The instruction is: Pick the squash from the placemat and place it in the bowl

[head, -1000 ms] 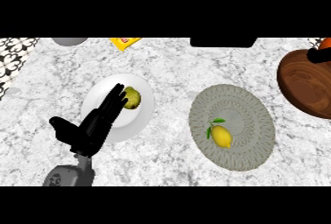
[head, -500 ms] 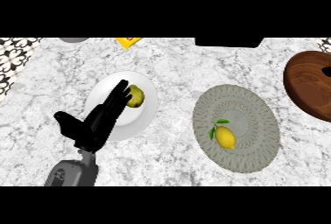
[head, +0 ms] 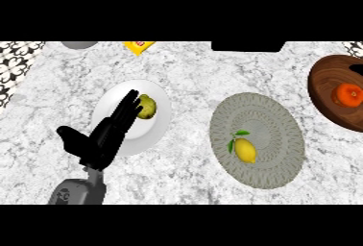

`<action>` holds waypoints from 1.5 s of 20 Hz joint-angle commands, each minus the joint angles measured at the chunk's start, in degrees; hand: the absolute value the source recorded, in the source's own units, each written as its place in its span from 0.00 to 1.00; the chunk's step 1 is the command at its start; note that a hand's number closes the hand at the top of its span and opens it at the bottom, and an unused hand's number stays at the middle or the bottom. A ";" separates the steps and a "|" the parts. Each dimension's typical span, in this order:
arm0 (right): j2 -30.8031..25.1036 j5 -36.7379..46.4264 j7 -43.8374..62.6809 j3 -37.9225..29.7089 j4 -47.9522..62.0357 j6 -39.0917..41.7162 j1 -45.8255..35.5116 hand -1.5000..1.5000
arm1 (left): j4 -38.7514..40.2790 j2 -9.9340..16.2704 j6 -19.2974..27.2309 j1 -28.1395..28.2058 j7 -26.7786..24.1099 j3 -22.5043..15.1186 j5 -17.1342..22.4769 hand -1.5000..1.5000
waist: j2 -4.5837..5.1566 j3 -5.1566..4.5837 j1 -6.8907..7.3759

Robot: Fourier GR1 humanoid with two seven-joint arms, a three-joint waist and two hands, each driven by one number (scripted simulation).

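Nearby, lemon [head: 245, 150] on placemat [head: 280, 158], orange [head: 349, 94] in wooden bowl [head: 327, 96]

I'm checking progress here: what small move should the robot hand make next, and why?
Probably lift the left robot hand up and back from the white bowl: its fingers are straight and open, and the squash lies in the bowl beside the fingertips, not gripped.

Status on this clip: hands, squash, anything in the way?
Left robot hand open over white bowl. Right partly visible. Squash in bowl. Lemon on placemat.
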 commanded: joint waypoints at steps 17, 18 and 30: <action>31.32 -27.34 -29.76 -2.30 -52.63 5.71 25.42 0.00 | -1.55 2.09 1.48 5.52 0.12 4.85 1.46 0.50 | -3.16 -0.60 -7.46; 32.87 -27.88 -30.17 -1.45 -55.12 7.71 28.56 0.00 | -0.62 2.37 0.74 4.93 -0.25 4.77 1.47 0.50 | -3.13 -0.63 -8.33; 33.29 -38.16 -32.18 21.01 -67.55 4.17 63.32 1.00 | -2.27 2.18 0.98 5.85 -0.35 3.86 0.65 0.50 | -2.71 -0.26 -7.58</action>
